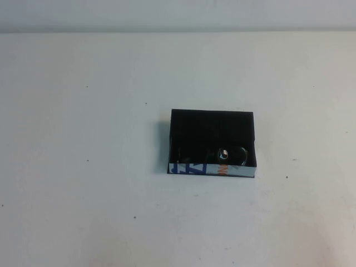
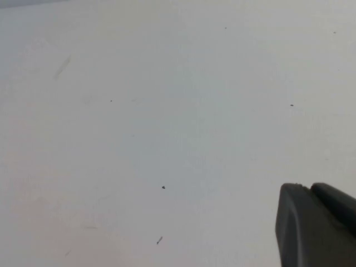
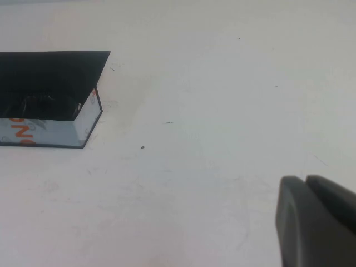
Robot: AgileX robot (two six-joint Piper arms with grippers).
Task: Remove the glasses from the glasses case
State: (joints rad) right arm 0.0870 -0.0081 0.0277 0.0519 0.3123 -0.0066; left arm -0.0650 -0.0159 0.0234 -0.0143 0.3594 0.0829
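Observation:
The glasses case is an open black box with a white front wall printed in blue and orange, standing right of the table's middle. The dark glasses lie inside it along the front wall. In the right wrist view the case sits some way off from my right gripper, and the glasses show dimly inside. My right gripper is shut and empty. My left gripper is shut and empty over bare table. Neither gripper shows in the high view.
The white table carries a few small dark specks. Its far edge meets a pale wall at the back.

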